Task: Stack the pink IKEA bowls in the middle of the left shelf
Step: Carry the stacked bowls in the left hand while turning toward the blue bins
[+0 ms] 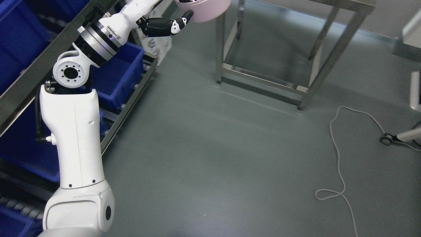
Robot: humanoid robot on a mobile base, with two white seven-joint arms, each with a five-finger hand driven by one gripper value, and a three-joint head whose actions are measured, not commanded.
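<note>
1. At the top of the frame, our left robot hand (pixel 167 24) grips a pink bowl (pixel 205 10), a finger against its side.
2. Blue bins (pixel 121 75) fill the shelf (pixel 131 98) at left.

Left edge: shelf rack (pixel 29 82), running from the lower left up toward the top centre, with storage bins (pixel 121 79) on its levels. In front of the rack: robot arm (pixel 75 144), rising from the bottom left; its left hand (pixel 164 26) at the top, a thumb touching the underside of a bowl (pixel 204 10) cut by the top edge. Right of the bowl, further back: metal table frame (pixel 296 49) standing on the floor (pixel 213 158). Lower right: loose cable (pixel 338 164) on the floor, leading toward a caster wheel (pixel 387 139) at the right edge.
</note>
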